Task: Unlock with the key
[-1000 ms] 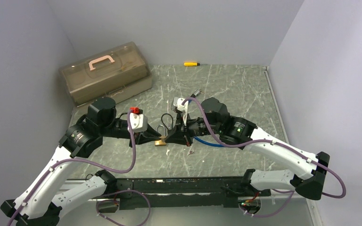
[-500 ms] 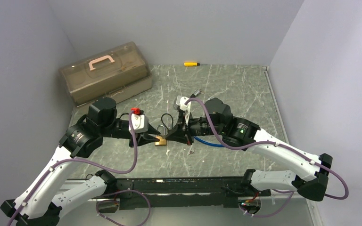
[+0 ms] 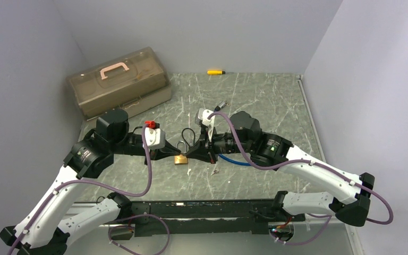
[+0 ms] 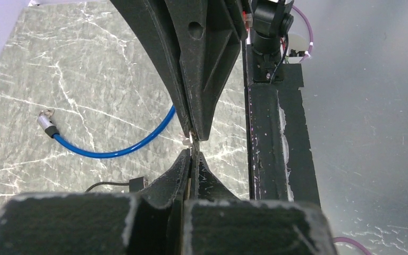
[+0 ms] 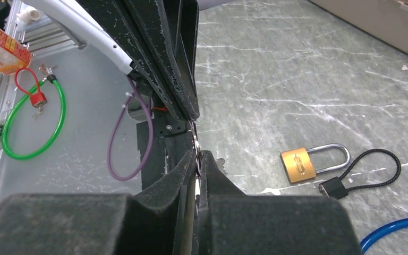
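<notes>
A brass padlock (image 3: 180, 159) lies loose mid-frame on the grey marbled counter (image 3: 255, 101). The right fingers (image 5: 172, 79) pinch what looks like a small metal key (image 5: 197, 155), being handed over to the left fingers. The left fingers (image 4: 207, 69) are fully closed on the key too.

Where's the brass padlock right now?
The brass padlock lies flat on the table near the middle of the top view, beside a black cable loop, a blue cable off to its right.

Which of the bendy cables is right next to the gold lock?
The thin black loop, its end piece beside the gold padlock. The blue cable lies farther off; the green loop is furthest away.
</notes>
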